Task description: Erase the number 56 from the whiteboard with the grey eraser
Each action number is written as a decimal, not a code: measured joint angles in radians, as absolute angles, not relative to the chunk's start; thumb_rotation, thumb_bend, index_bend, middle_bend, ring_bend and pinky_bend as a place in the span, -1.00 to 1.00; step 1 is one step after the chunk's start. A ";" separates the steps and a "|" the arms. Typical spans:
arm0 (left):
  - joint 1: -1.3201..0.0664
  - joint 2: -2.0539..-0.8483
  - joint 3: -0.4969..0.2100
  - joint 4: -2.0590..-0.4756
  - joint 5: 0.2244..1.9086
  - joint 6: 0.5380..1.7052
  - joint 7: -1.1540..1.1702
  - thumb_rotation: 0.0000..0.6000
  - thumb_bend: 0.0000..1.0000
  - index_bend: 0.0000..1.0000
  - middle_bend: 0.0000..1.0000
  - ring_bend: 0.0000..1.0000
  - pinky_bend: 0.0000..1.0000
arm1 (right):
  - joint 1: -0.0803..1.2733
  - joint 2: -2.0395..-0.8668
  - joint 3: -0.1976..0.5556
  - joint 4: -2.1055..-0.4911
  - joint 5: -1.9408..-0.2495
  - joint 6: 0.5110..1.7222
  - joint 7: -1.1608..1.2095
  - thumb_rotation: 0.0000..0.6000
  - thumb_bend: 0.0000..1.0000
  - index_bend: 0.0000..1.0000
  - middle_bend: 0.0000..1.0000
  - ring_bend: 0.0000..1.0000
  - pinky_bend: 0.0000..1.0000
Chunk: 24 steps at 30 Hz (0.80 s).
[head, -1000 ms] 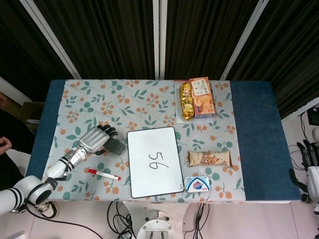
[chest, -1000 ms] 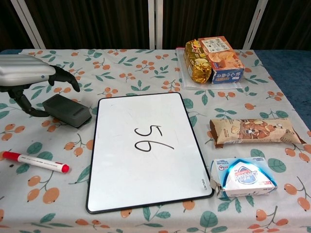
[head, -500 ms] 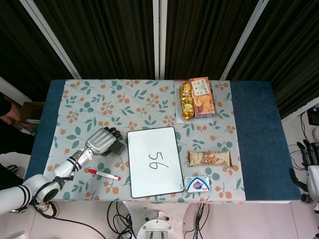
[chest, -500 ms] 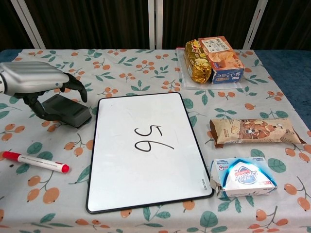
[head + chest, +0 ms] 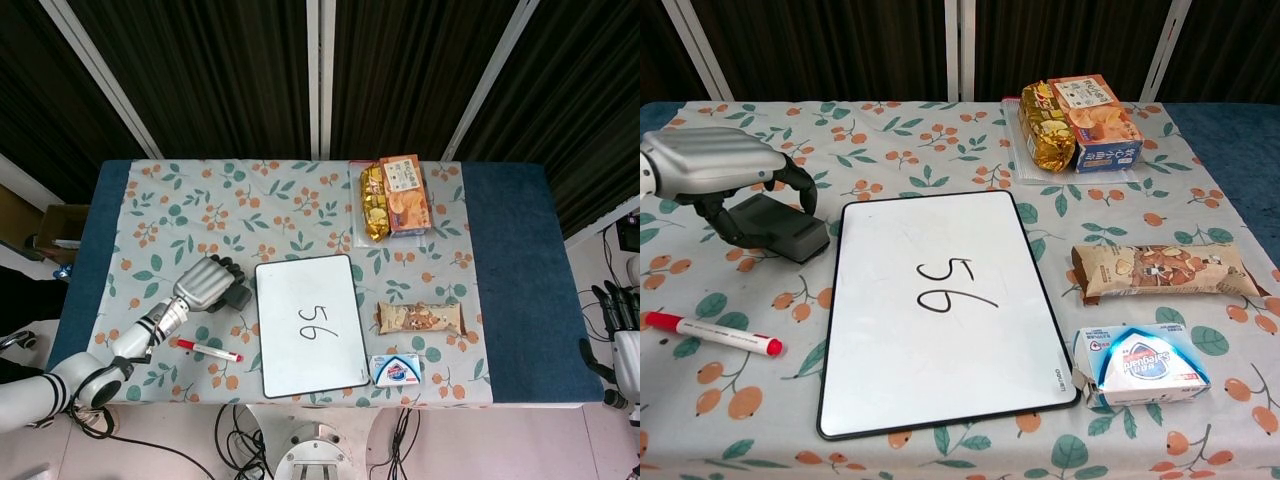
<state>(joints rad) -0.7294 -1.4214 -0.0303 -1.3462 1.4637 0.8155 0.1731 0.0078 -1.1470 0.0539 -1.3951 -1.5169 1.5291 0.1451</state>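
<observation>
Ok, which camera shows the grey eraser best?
The chest view: the grey eraser is close and large, its long side visible under the left hand. In the head view only a small dark end shows beside that hand.

Left hand (image 5: 725,170): silver-grey metallic shell over the back, smooth and rounded, with black fingers (image 5: 798,185) and black thumb. Silver ribbed wrist section, then a white arm (image 5: 45,385) with a black ring at a round joint. Right hand (image 5: 622,330) at the frame edge: black fingers (image 5: 612,305) above a white-grey body, with a dark part low on its side. Finer details too small to tell.
</observation>
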 measured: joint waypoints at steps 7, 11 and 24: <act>-0.734 -1.427 -0.023 -1.331 1.460 0.815 0.158 1.00 -0.43 -0.26 -0.38 -0.49 -0.31 | 0.007 -1.146 0.055 -1.402 -1.512 1.530 0.135 1.00 -0.39 -1.00 -1.00 -1.00 -1.00; -0.736 -1.427 -0.017 -1.327 1.453 0.806 0.154 1.00 -0.43 -0.26 -0.38 -0.48 -0.30 | 0.007 -1.146 0.055 -1.404 -1.511 1.528 0.133 1.00 -0.38 -1.00 -1.00 -1.00 -1.00; -0.731 -1.427 -0.009 -1.313 1.461 0.834 0.118 1.00 -0.38 -0.13 -0.20 -0.22 -0.11 | 0.009 -1.149 0.057 -1.404 -1.508 1.527 0.128 1.00 -0.37 -1.00 -1.00 -1.00 -1.00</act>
<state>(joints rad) -0.7306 -1.4270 -0.0088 -1.3128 1.4614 0.8341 0.1180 0.0087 -1.1489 0.0570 -1.4041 -1.5080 1.5270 0.1282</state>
